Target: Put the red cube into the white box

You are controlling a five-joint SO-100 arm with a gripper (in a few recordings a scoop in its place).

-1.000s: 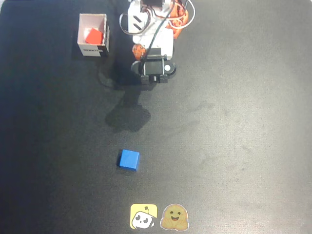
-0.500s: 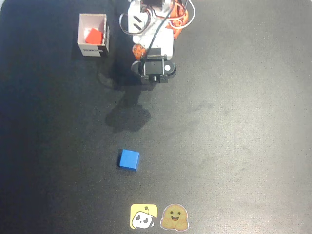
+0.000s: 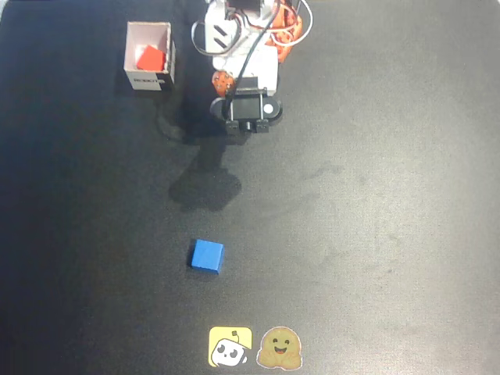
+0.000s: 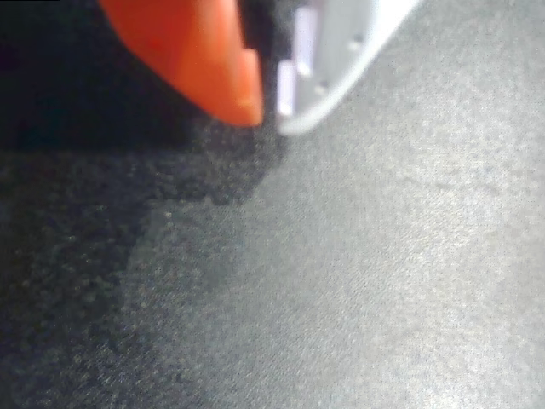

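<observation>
Sitting inside box (image 3: 148, 56) at upper left, cube (image 3: 148, 57) already delivered; hand (image 4: 268, 106) closed, empty, hovering over bare worktop (image 3: 375, 234).

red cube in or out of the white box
In: the red cube lies inside the white box, enclosed by its walls.

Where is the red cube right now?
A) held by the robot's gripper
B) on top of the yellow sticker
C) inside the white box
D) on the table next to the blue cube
C: in the overhead view the red cube sits inside the white box, far from the blue cube.
</observation>
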